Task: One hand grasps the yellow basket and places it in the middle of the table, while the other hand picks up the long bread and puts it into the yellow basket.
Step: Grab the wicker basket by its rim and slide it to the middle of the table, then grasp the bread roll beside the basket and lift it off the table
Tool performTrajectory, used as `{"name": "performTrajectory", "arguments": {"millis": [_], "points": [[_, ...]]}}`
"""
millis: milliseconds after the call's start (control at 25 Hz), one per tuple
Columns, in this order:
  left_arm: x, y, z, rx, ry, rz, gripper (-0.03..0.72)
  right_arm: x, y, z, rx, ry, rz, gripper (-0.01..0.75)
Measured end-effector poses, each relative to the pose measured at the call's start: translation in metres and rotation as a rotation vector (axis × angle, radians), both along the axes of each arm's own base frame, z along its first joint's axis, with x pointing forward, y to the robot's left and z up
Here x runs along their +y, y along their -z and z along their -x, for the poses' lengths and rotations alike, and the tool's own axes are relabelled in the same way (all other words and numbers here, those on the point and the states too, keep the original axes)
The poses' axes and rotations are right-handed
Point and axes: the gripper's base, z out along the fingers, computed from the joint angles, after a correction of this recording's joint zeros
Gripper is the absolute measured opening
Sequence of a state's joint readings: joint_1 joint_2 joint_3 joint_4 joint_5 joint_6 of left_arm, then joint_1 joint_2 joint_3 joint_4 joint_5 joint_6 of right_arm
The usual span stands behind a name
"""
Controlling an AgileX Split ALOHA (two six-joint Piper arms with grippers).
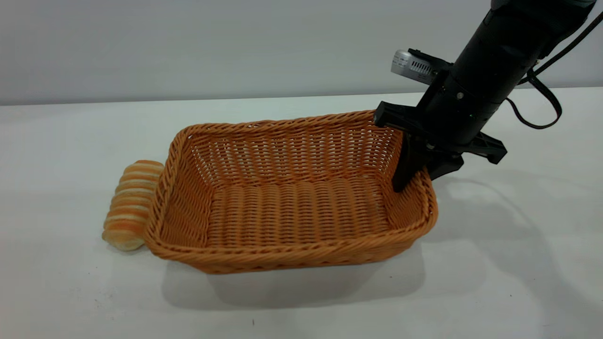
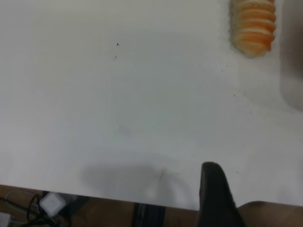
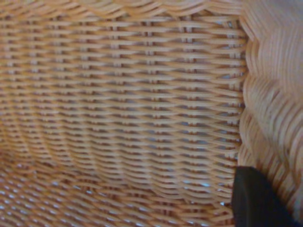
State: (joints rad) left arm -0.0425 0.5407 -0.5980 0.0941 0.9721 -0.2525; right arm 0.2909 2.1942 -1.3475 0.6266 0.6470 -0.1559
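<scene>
The right tool [image 1: 417, 176] comes down from the upper right of the exterior view and straddles the right-hand short wall of the basket [image 1: 287, 197]. One finger [image 1: 404, 165] sits inside the basket against the woven wall, and the other is outside it, with the braided rim between them, so the tool is clenched on that wall. In the right wrist view, the basket's weave [image 3: 123, 109] fills nearly everything ahead of the tool, and a dark fingertip [image 3: 255, 198] shows at the edge, close against the wicker.

The basket stands on the white tabletop [image 1: 494, 263], stretching away from the right tool toward the left of the exterior view. It holds nothing inside. At its far end from the tool, the bread [image 1: 131, 205] lies on the tabletop outside the basket, pressed up against the outer face of the left short wall, its stripes running crosswise.

The left tool does not appear in the exterior view. In the left wrist view, a single dark finger [image 2: 215, 198] of it shows above the tabletop [image 2: 118, 104] near the edge, and I cannot tell whether it is released or clenched. The bread [image 2: 253, 23] lies well ahead of that finger, apart from it, with only its rounded end in sight.
</scene>
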Motion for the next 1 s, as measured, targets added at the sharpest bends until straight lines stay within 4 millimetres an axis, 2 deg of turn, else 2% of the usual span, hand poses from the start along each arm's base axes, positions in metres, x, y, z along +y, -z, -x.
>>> {"name": "performTrajectory", "arguments": {"millis": [80, 240, 360, 440, 600, 760, 840, 1000], "points": [[0.0, 0.0, 0.0, 0.001, 0.0, 0.0, 0.486, 0.0, 0.0, 0.0, 0.004, -0.004, 0.001, 0.203], [0.001, 0.0, 0.0, 0.004, -0.002, -0.013, 0.486, -0.003, -0.002, 0.0, 0.009, -0.006, 0.002, 0.4], [0.002, 0.001, 0.002, 0.022, -0.005, -0.024, 0.486, -0.016, -0.02, -0.007, -0.011, 0.01, -0.011, 0.516], [0.002, 0.002, 0.003, 0.034, -0.007, -0.024, 0.486, -0.032, -0.042, -0.014, -0.047, 0.034, -0.024, 0.555], [0.002, 0.002, 0.004, 0.049, -0.008, -0.024, 0.486, -0.073, -0.086, -0.018, -0.109, 0.051, -0.01, 0.575], [0.002, 0.005, -0.002, 0.088, 0.002, -0.037, 0.486, -0.104, -0.111, -0.003, -0.105, -0.045, 0.108, 0.576], [0.003, 0.009, -0.012, 0.138, 0.004, -0.053, 0.486, -0.111, -0.119, 0.011, -0.094, -0.101, 0.183, 0.577], [0.001, 0.025, -0.048, 0.22, 0.003, -0.049, 0.486, -0.111, -0.143, 0.048, -0.154, -0.132, 0.25, 0.575]]}}
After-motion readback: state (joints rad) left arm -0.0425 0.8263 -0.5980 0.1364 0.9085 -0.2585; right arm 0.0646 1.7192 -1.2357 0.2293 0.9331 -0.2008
